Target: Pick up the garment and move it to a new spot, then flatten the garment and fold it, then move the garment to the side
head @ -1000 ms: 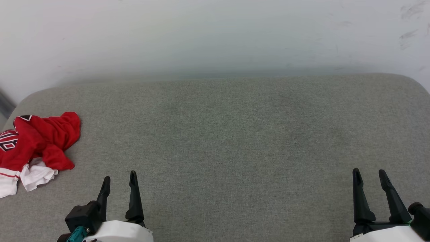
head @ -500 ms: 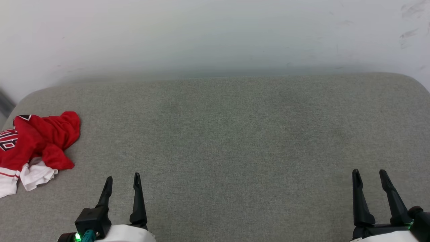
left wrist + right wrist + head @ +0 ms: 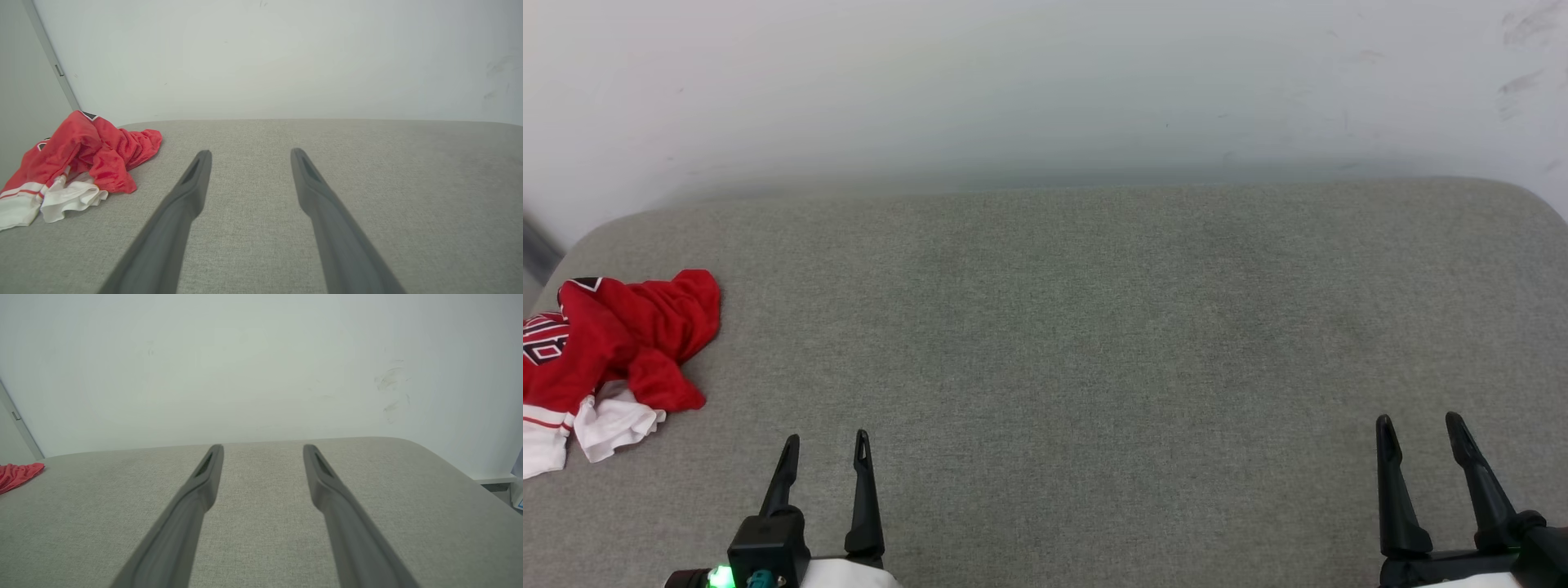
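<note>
A pale wall [image 3: 1045, 82] rises behind everything, marked with a few dark scuffs [image 3: 1519, 33] toward its right end, and in the left wrist view a grey upright strip [image 3: 49, 53] runs down its left edge. Below it a wide bench [image 3: 1094, 327] padded in grey woven fabric, with rounded far corners, spans the head view. Both arms reach forward low over the near edge of the bench, with their dark fingers pointing toward the wall. The left gripper [image 3: 826, 438] sits at the lower left and the right gripper [image 3: 1418, 419] at the lower right, well apart from each other. Each is released, its two fingers spread with bench fabric showing between them, and neither holds anything. The garment [image 3: 621, 343] lies crumpled at the far left end of the bench, red folds on top and white sleeve fabric at its near edge. It is ahead and to the left of the left gripper across a stretch of fabric, untouched, and far from the right gripper.
</note>
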Robot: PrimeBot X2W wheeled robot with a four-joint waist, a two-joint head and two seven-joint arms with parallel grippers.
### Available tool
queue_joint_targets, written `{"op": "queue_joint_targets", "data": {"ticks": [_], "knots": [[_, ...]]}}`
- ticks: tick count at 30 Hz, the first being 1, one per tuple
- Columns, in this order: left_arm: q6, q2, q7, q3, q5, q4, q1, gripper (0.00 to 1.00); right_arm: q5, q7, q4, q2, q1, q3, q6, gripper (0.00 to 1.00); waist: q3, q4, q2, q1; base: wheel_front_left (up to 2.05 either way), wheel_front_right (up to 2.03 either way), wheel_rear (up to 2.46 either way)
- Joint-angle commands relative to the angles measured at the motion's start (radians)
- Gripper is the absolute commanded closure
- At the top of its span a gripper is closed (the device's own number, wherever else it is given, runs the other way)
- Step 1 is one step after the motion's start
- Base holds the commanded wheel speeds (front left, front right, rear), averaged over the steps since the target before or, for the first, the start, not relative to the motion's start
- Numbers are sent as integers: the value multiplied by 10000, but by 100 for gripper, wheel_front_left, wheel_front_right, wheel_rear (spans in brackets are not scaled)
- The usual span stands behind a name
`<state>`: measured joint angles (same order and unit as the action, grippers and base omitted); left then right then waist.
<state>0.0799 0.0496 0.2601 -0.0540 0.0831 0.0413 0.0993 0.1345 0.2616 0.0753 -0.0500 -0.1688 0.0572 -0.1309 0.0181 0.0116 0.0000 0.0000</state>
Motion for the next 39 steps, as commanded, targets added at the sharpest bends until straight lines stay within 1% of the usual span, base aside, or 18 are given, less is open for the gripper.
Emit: {"op": "queue_joint_targets", "data": {"ticks": [1, 15, 27, 33, 39], "knots": [[68, 12, 78, 13, -94, 48, 109, 0, -90, 40, 64, -5, -122, -12, 3, 0, 6, -3, 0, 0, 0, 0, 0], [-121, 11, 58, 107, 258, 294, 67, 0, 86, 40, -35, -5, -150, -54, 3, 0, 37, -13, 0, 0, 0, 0, 0], [-93, 11, 57, 148, 325, 351, 56, 0, 138, 38, -115, -5, -154, -108, 3, 0, 47, 72, 0, 0, 0, 0, 0], [-17, 11, 57, 204, 295, 400, -35, 0, 84, 40, -117, -3, -186, -168, 3, 0, 58, 372, 0, 0, 0, 0, 0], [65, 12, 57, 252, 345, 384, -65, 0, 0, 40, -102, -3, -231, -225, 3, 0, 81, 926, 0, 0, 0, 0, 0]]}}
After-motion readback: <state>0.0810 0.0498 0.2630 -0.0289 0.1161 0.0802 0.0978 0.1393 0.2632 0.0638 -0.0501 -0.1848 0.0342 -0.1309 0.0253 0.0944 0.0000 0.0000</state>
